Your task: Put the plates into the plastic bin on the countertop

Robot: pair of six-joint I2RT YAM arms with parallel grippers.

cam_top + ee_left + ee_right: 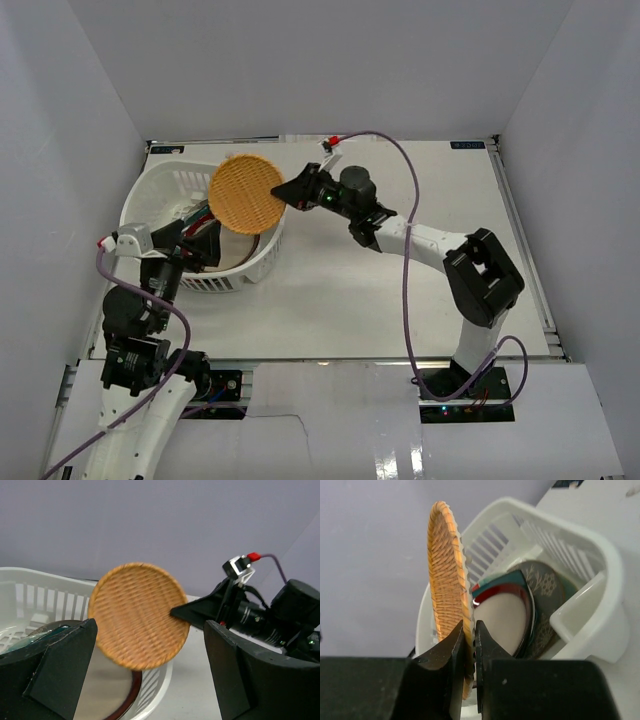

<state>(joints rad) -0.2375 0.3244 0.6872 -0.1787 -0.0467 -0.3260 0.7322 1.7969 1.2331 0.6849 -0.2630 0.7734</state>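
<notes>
My right gripper (pixel 290 190) is shut on the rim of the orange woven round plate (pixel 246 193) and holds it on edge above the right end of the white plastic bin (pixel 160 185). The plate also shows in the right wrist view (pixel 449 585) and the left wrist view (pixel 137 615). Inside the bin lean several plates: a maroon-rimmed cream one (pixel 505 617), a grey patterned one (pixel 542 587) and a teal edge (pixel 500 582). My left gripper (pixel 190 245) is open and empty at the bin's near side, its fingers (pixel 55 670) wide apart.
The bin stands at the far left of the white countertop (pixel 400 300). White walls close in the left, back and right sides. The right arm (pixel 430 240) reaches across the table's middle toward the bin.
</notes>
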